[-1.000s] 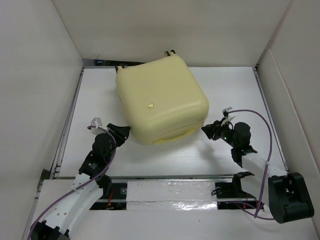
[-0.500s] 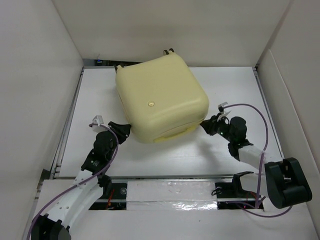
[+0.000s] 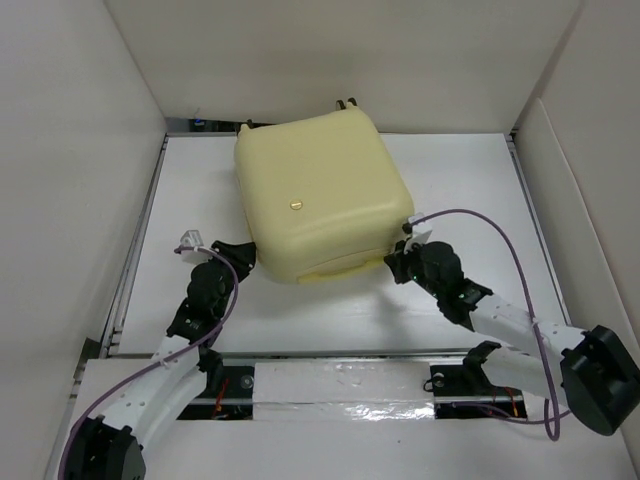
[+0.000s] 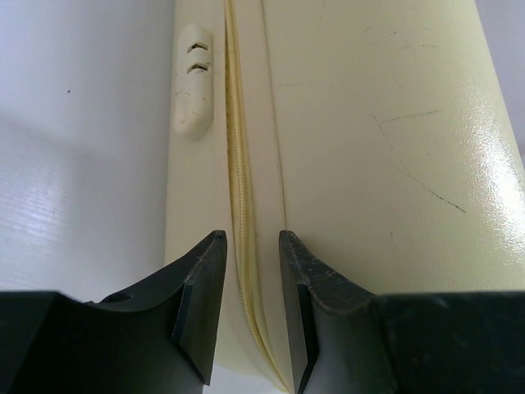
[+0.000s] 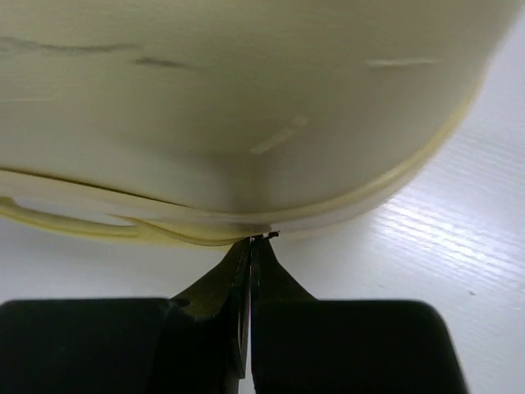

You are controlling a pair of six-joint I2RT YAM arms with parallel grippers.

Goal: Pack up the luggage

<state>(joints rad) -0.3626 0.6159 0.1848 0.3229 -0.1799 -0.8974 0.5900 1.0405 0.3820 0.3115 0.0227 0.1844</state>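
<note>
Toward twelve o'clock from the arm bases, the pale-yellow luggage (image 3: 320, 195) lies flat and closed on the white table (image 3: 480, 180), its caster wheels (image 3: 345, 103) poking out at the far edge. At the luggage's seven o'clock corner the left gripper (image 4: 250, 238) is partly open, its two black fingers set either side of the zipper seam (image 4: 238, 164), which runs through the narrow gap between them. At the five o'clock corner the right gripper (image 5: 250, 240) is fully closed, fingertips pressed together right at the seam, and whether they pinch anything there I cannot tell.
</note>
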